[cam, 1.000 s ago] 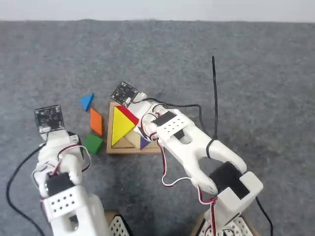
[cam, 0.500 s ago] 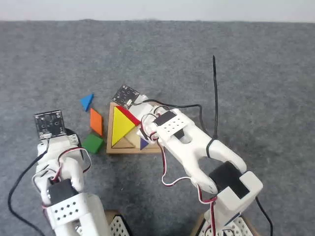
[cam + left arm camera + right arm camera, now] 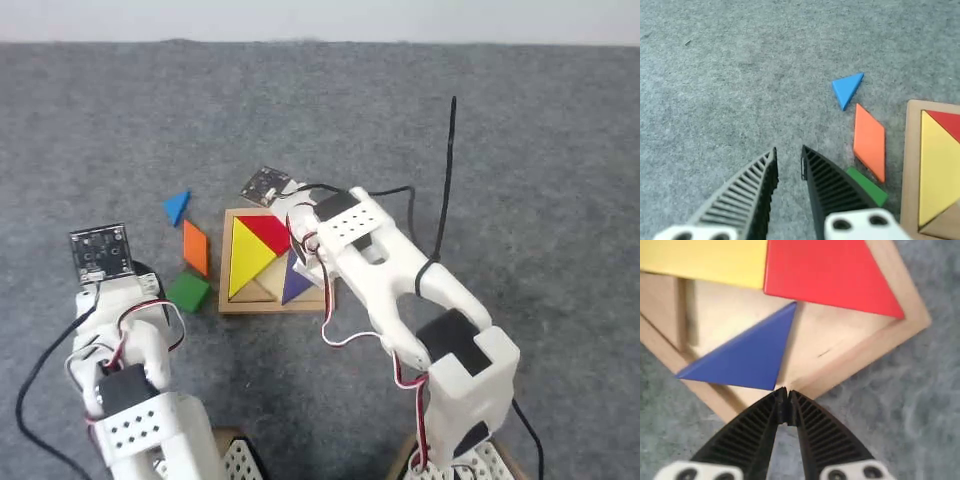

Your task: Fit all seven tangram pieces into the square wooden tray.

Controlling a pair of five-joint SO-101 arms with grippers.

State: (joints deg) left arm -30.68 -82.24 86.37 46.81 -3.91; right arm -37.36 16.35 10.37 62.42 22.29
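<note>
Grey carpet-like tabletop point(image 3: 520, 150) w/ the square wooden tray point(image 3: 260, 306) near centre. High view: yellow triangle point(image 3: 245, 255) fills the tray's left part, red triangle point(image 3: 268, 232) sits along the far edge, and purple-blue triangle point(image 3: 294, 285) lies in the near right part. Left of the tray, on the carpet: small blue triangle point(image 3: 177, 206), orange parallelogram point(image 3: 196, 247), green square point(image 3: 188, 291). Orange & green are just beside the tray wall.

From above, the R arm's body covers its claw. R wrist view gives the detail: right gripper point(image 3: 786, 392) has its fingers pressed together w/ nothing between, tips at the tray rim by a corner of the purple-blue piece.

L wrist view: left gripper point(image 3: 789, 150) has a narrow gap betw. fingers and grips nothing, over bare carpet, green square just past one finger.
</note>
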